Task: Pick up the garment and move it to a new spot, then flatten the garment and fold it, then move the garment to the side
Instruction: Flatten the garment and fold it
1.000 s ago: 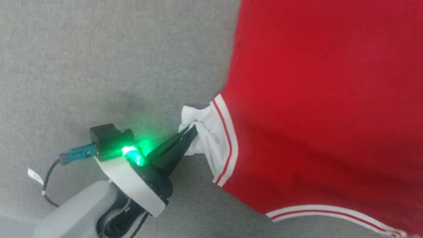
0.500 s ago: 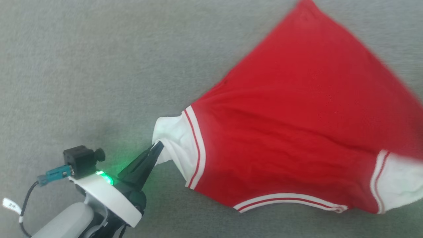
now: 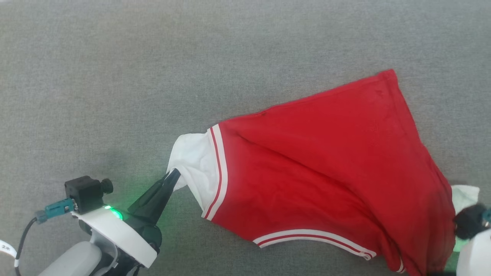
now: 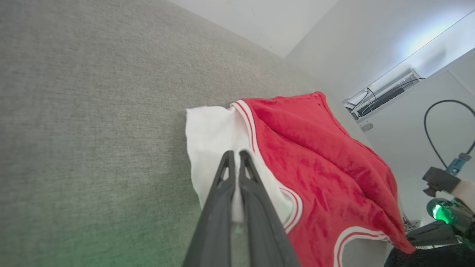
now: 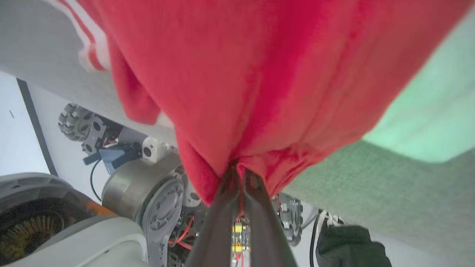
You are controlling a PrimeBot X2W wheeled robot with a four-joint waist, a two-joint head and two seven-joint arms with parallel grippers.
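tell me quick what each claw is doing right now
left claw: shut on the white sleeve of the garment
right claw: shut on the garment's red fabric

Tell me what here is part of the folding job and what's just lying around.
Job: garment; left gripper and right gripper, both shut on it.
Just around: grey surface; robot's wheeled base.
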